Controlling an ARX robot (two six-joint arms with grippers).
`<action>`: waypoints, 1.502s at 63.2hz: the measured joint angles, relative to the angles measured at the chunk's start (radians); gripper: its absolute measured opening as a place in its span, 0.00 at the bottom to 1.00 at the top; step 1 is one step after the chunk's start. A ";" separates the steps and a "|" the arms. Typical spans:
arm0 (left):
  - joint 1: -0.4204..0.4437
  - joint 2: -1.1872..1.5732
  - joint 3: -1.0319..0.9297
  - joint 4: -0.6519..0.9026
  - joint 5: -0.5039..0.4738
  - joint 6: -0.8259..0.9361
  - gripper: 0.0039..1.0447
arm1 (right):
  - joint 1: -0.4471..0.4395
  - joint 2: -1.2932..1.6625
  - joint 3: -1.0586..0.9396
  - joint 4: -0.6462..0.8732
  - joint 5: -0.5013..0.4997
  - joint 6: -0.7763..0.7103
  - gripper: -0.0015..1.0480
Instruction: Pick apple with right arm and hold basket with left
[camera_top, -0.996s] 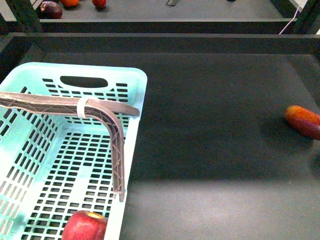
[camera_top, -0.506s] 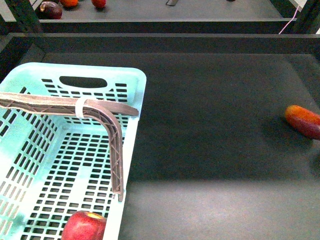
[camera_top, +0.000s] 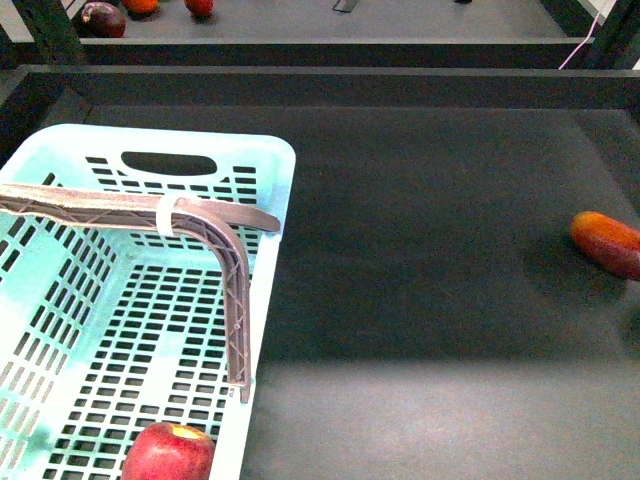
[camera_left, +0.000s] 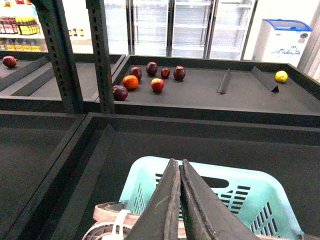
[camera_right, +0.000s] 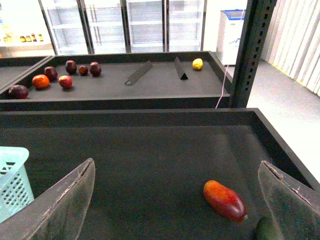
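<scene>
Your apple (camera_top: 168, 452) sits inside the basket (camera_top: 262, 150), at the lower left edge of the front view, against the basket's right wall. The brown handle (camera_top: 215, 240) curves across the basket above it. In the left wrist view your left gripper (camera_left: 180, 200) has its 2 fingers pressed together over the basket's handle; you cannot tell whether they pinch it. Your right gripper (camera_right: 175, 200) stands wide apart and holds nothing. An elongated orange-red fruit (camera_top: 605, 243) lies at the right edge of the dark table (camera_top: 430, 250).
</scene>
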 joint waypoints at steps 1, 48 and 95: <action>0.005 -0.011 -0.003 -0.008 0.005 0.000 0.03 | 0.000 0.000 0.000 0.000 0.000 0.000 0.91; 0.114 -0.369 -0.051 -0.293 0.115 0.008 0.03 | 0.000 0.000 0.000 0.000 0.000 0.000 0.91; 0.114 -0.612 -0.051 -0.541 0.115 0.008 0.03 | 0.000 0.000 0.000 0.000 0.000 0.000 0.91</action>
